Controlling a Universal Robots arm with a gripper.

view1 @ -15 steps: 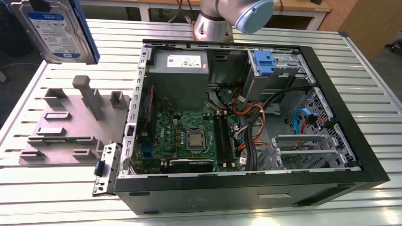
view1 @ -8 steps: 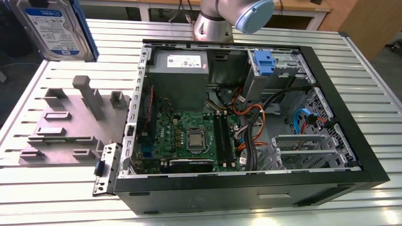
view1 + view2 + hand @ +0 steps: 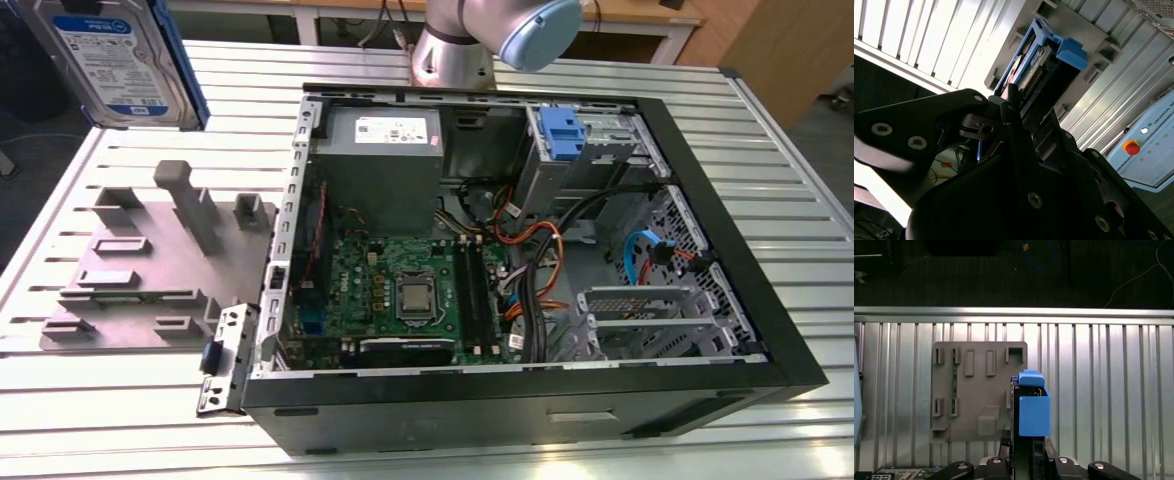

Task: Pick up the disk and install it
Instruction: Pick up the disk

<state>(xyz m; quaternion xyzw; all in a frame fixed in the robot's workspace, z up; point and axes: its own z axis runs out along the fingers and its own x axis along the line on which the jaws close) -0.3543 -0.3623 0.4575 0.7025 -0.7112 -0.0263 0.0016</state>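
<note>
The disk (image 3: 114, 60) hangs in the air at the exterior view's upper left, label side facing the camera, blue rails along its edges. It is lifted well above the grey holder plate (image 3: 147, 270). In the first wrist view my gripper (image 3: 1026, 442) is shut on the disk (image 3: 1034, 412), which shows edge-on with its blue rail over the holder plate (image 3: 979, 390). The second wrist view shows the same grip, black fingers (image 3: 1013, 107) clamping the disk (image 3: 1041, 65) by its end. The drive cage with a blue tab (image 3: 574, 135) sits at the far right corner of the open computer case (image 3: 534, 400).
The case lies on its side on the slatted metal table (image 3: 134, 430), with motherboard, cables and a grey power-supply box (image 3: 380, 150) inside. The arm's base (image 3: 461, 45) stands behind the case. A control box with a red button (image 3: 1132, 147) is beside the table.
</note>
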